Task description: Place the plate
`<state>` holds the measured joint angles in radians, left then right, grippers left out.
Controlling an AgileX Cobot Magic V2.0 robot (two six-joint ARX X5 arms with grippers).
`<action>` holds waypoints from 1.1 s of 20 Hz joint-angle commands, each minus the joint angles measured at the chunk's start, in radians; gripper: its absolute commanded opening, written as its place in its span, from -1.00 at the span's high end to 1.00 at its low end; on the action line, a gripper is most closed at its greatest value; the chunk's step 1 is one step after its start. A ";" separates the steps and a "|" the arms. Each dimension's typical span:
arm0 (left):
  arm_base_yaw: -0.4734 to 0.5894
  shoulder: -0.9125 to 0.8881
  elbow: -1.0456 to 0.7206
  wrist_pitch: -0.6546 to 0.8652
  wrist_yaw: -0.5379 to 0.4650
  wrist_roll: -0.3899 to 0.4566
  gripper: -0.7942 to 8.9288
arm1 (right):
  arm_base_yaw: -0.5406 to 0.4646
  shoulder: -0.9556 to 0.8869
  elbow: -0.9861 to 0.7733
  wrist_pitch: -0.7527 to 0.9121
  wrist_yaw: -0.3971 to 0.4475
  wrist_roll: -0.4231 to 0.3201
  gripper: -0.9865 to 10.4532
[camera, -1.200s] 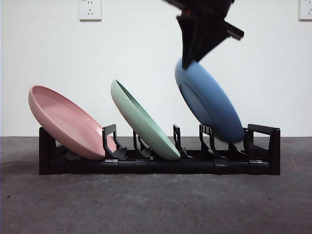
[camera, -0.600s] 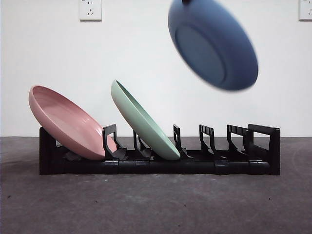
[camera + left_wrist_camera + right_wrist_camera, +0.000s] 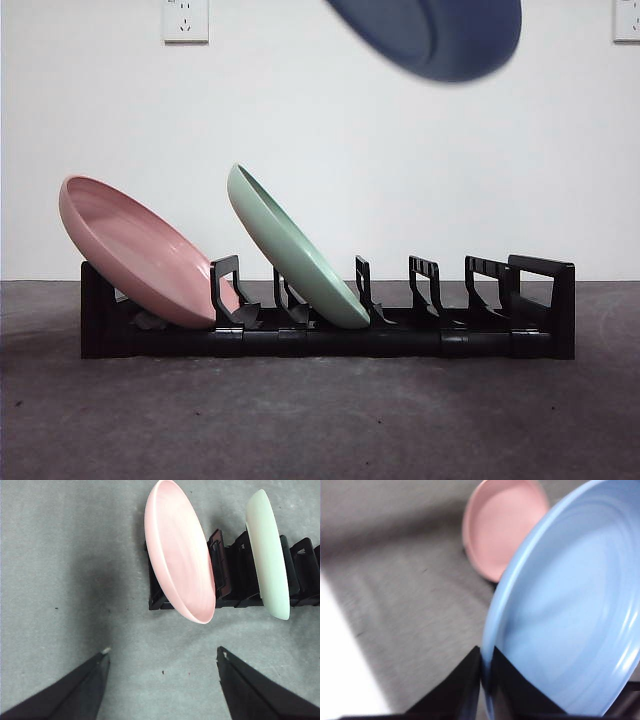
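Blue plate (image 3: 440,35) hangs high in the front view, blurred and cut by the upper edge, well above the black rack (image 3: 330,335) on the grey desk (image 3: 320,420).

In the rack, going left to right, a pink plate (image 3: 140,250) leans in the end slot, a green plate (image 3: 295,250) leans in the next but one, and the slots past it toward the right end hold nothing. The air between the blue plate and those slots is clear.

The left claw (image 3: 162,655) hangs over bare desk with its jaws spread wide and nothing between them. The pink plate and the rack's end lie just ahead of it, the green plate further along to one side.

The right claw (image 3: 485,655) has its jaws pressed narrowly together on the rim of the blue plate, one on each face of the rim. From that pinch the plate spreads away from the claw, its hollow face turned to the wrist camera. Past the plate's rim the pink plate shows far below the claw, soft with blur. The green plate is hidden from that camera.
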<state>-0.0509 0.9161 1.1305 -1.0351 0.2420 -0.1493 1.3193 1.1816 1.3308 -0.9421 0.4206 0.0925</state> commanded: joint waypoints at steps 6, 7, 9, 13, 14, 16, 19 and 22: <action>-0.003 0.006 0.025 0.009 0.006 0.000 0.13 | 0.158 0.000 -0.324 0.061 -0.015 0.170 0.79; -0.003 0.006 0.025 0.010 0.006 0.000 0.13 | 0.163 0.000 -0.351 0.054 -0.029 0.169 0.79; -0.003 0.006 0.025 0.010 0.006 0.000 0.13 | 0.163 0.003 -0.385 0.060 -0.032 0.161 0.79; -0.003 0.006 0.025 0.006 0.006 0.003 0.13 | 0.125 0.063 -0.408 0.157 -0.122 0.097 0.79; -0.003 0.006 0.025 0.006 0.006 0.003 0.13 | 0.114 0.089 -0.408 0.186 -0.150 0.081 0.79; -0.003 0.006 0.025 0.005 0.006 0.003 0.13 | 0.094 0.142 -0.408 0.239 -0.175 0.050 0.79; -0.003 0.006 0.025 0.003 0.006 0.003 0.13 | 0.065 0.212 -0.408 0.310 -0.185 0.007 0.79; -0.003 0.006 0.025 0.003 0.006 0.003 0.13 | 0.037 0.269 -0.408 0.376 -0.188 -0.031 0.79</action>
<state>-0.0509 0.9161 1.1305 -1.0370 0.2420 -0.1490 1.3430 1.4372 0.9176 -0.5735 0.2310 0.0868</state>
